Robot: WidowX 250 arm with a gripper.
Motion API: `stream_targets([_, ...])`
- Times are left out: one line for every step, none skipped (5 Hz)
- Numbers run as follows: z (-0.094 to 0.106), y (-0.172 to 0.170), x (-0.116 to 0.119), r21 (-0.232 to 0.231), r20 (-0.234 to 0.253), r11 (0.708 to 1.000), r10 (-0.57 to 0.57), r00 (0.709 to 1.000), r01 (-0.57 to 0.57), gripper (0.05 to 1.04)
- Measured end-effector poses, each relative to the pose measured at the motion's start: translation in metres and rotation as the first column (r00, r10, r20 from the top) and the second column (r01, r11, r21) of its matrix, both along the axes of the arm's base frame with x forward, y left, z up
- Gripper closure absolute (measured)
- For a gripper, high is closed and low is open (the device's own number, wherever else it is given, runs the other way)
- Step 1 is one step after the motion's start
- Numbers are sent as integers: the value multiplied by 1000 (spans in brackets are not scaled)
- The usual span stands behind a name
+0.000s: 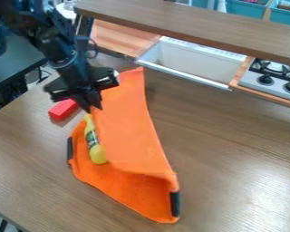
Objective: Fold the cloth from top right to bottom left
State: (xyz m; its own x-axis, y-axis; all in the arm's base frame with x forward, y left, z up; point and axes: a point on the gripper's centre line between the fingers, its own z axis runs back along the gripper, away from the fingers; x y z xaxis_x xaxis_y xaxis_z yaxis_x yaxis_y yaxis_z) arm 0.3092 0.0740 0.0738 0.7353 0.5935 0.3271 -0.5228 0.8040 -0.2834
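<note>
Over the wood-grained table (232, 140) (white sink (190, 61) and stove (257, 80) behind), the claw (92, 108) pinches the orange cloth (126, 140).

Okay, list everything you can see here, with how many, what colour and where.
Cloth: one, orange, part folded over, mid-table
Bottle: one, yellow with dark label, lying on the cloth
Strips: two, black, at the cloth's left edge and lower right
Block: one, red, left of the cloth
Table: one, brown, beneath them
Sink: one, white, behind the table
Stove: one, white and black, right edge
Shelf: one, brown, across the top
Bins: at least two, blue, top right
Arm: one, black, upper left
Pincer: one, black, at the cloth's upper left
</note>
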Motion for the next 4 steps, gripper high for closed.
stream_targets([-5, 12, -13, 27, -8, 1000, 7, 1000, -7, 1015])
stream_targets([-15, 19, -24, 62, -32, 998, -3, 999, 5, 997])
stream_targets([-18, 23, -30, 102, -78, 994, -26, 997, 34, 840])
stream_targets([-19, 23, -31, 115, -126, 993, -17, 992, 32, 567])
